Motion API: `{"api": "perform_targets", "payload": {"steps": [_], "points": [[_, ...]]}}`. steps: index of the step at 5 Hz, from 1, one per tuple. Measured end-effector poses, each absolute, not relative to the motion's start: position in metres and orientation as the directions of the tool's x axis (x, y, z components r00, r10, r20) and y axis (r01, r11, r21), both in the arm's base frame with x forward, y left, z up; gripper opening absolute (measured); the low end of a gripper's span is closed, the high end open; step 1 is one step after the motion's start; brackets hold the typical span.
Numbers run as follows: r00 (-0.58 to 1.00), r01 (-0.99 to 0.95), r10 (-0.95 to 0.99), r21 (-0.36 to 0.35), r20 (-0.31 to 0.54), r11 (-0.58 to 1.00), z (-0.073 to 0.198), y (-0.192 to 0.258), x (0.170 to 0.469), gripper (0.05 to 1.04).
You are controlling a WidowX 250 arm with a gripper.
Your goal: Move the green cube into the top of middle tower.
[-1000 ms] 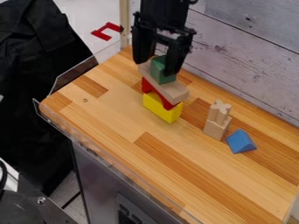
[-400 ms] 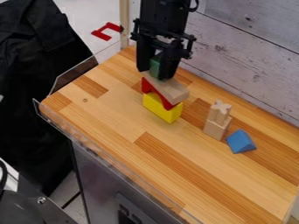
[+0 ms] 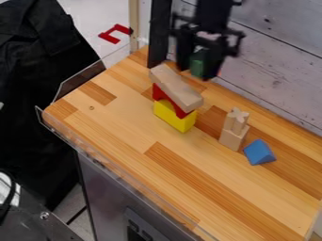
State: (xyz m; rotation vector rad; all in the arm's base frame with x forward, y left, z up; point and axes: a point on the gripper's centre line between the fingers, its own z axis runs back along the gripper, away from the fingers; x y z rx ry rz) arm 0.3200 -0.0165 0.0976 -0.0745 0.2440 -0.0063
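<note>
Cloth [image 3: 35, 66], black and rumpled, fills the side from nine to eleven o'clock. Next comes the clear plastic edging [image 3: 77, 84] of the wooden tabletop [image 3: 119, 127], and at eleven o'clock, beyond that edging, a red bracket-shaped piece [image 3: 115, 34]. A grey metal front [image 3: 104, 188] sits below the tabletop at seven o'clock. At twelve o'clock stands a black upright bar [image 3: 159, 35]. Near the clock's middle is the left tower: a yellow block [image 3: 173, 116] at the bottom, a red arch [image 3: 162, 97] on it, and a plain wooden plank [image 3: 177, 88] on top, its length running from eleven toward five o'clock. Toward one o'clock from the middle, the black gripper [image 3: 198, 68] hangs with its fingers pinching the green cube [image 3: 198, 64] between them. The cube is off the plank, apart from it on its two o'clock side. At three o'clock a wooden piece with a cross-shaped top [image 3: 236, 119] stands upright on a small wooden block [image 3: 232, 138]. Just beside that pair, toward four o'clock, lies a blue triangular block [image 3: 259, 152]. A pale board wall [image 3: 270, 61] rises behind at two o'clock.
</note>
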Motion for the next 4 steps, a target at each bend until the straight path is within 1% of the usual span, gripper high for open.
{"api": "perform_targets", "payload": {"steps": [1, 2, 3, 4], "points": [[0.978, 0.028, -0.046, -0.093, -0.202, 0.995, 0.109, -0.041, 0.328, 0.569], [0.98, 0.027, -0.055, -0.146, -0.192, 0.989, 0.101, -0.052, 0.329, 0.568], [0.967, 0.005, -0.053, -0.188, -0.248, 0.982, 0.079, -0.056, 0.326, 0.568], [0.958, 0.009, -0.072, -0.224, -0.277, 0.975, 0.065, -0.059, 0.326, 0.568]]}}
